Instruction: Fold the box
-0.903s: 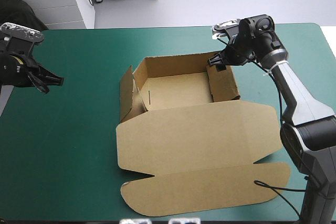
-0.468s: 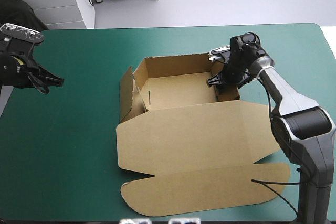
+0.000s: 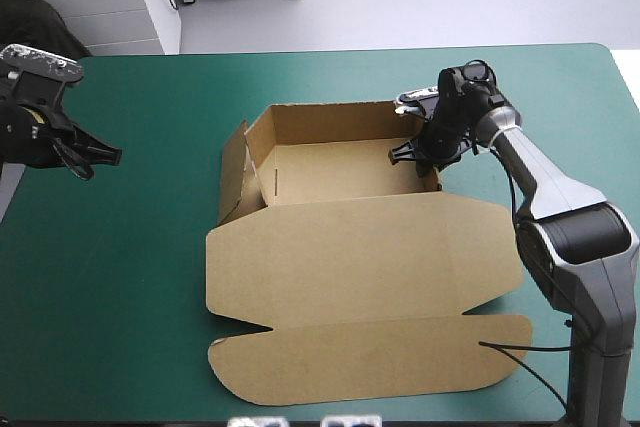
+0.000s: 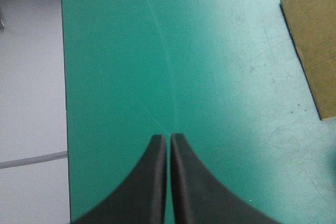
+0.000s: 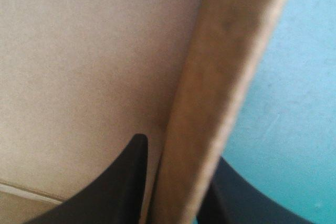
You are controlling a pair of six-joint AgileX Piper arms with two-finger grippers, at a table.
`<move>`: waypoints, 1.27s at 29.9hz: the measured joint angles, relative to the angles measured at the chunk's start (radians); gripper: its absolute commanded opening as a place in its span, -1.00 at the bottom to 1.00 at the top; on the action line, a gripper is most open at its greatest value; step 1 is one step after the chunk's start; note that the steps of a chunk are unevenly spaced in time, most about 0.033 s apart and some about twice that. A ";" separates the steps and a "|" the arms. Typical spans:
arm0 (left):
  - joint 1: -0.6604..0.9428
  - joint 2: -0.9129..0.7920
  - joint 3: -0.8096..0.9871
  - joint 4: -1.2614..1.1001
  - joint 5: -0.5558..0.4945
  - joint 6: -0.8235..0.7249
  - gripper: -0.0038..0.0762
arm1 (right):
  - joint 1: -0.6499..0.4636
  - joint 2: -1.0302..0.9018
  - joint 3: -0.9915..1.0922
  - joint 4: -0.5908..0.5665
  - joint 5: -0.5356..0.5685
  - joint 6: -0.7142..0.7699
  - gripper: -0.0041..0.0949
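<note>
Brown box; one (right gripper astride)

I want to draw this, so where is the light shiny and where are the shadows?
High view: the box is evenly lit, with only a thin dark shadow along its near edge. Left wrist view: a pale sheen lies on the teal-green cover ahead of the left gripper. Right wrist view: shadow sits where the right gripper pinches the wall.
</note>
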 measured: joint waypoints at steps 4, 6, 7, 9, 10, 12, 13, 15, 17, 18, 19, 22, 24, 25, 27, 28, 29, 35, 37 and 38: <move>0.000 0.000 0.000 0.000 0.000 0.000 -0.88 | 0.000 -0.026 -0.006 0.017 -0.001 -0.014 -0.96; 0.000 0.000 0.000 0.000 0.000 0.000 -0.88 | 0.001 -0.067 -0.006 0.022 -0.002 -0.026 -0.96; 0.000 0.000 0.000 0.000 0.000 0.000 -0.88 | 0.001 -0.096 -0.006 0.021 -0.003 -0.027 -0.96; 0.000 0.000 0.000 0.000 0.000 0.000 -0.88 | -0.006 -0.162 -0.006 0.018 -0.002 -0.036 -0.96; 0.000 0.000 0.000 0.000 0.000 0.000 -0.88 | -0.011 -0.192 -0.006 0.019 -0.002 -0.043 -0.96; 0.000 0.000 0.000 0.000 0.000 0.000 -0.88 | -0.025 -0.269 -0.007 0.022 0.003 -0.069 -0.96; 0.000 0.000 0.001 0.000 0.000 0.000 -0.88 | -0.033 -0.300 -0.009 0.022 0.006 -0.080 -0.96; 0.000 0.000 0.013 0.000 0.000 0.000 -0.88 | -0.056 -0.376 -0.010 0.025 0.011 -0.097 -0.96; 0.000 0.000 0.028 0.000 0.000 -0.007 -0.88 | -0.077 -0.440 -0.010 0.032 0.013 -0.109 -0.96; 0.000 0.000 0.042 0.000 0.000 -0.010 -0.88 | -0.094 -0.473 -0.010 0.034 0.013 -0.115 -0.96; 0.000 0.000 0.051 0.000 0.000 -0.011 -0.88 | -0.106 -0.504 -0.010 0.037 0.013 -0.120 -0.96; 0.000 0.000 0.096 0.000 -0.012 -0.015 -0.88 | -0.146 -0.583 -0.010 0.040 0.013 -0.133 -0.96; 0.000 0.000 0.134 0.000 -0.048 -0.030 -0.88 | -0.169 -0.629 -0.010 0.047 0.014 -0.142 -0.96; 0.000 0.000 0.150 0.000 -0.067 -0.042 -0.88 | -0.178 -0.645 -0.010 0.050 0.014 -0.146 -0.96; 0.000 0.000 0.192 -0.003 -0.119 -0.069 -0.88 | -0.186 -0.677 -0.010 0.060 0.014 -0.152 -0.96; 0.000 0.000 0.208 -0.011 -0.140 -0.078 -0.88 | -0.188 -0.690 -0.010 0.064 0.014 -0.153 -0.96; 0.000 0.000 0.227 -0.027 -0.168 -0.085 -0.88 | -0.188 -0.700 -0.010 0.070 0.014 -0.155 -0.96; 0.000 0.002 0.323 -0.190 -0.388 -0.086 -0.88 | -0.188 -0.714 -0.010 0.106 0.014 -0.159 -0.96; 0.000 0.013 0.341 -0.264 -0.450 -0.055 -0.88 | -0.188 -0.714 -0.010 0.116 0.014 -0.159 -0.96; 0.000 0.020 0.345 -0.302 -0.466 -0.029 -0.88 | -0.188 -0.714 -0.010 0.120 0.014 -0.159 -0.96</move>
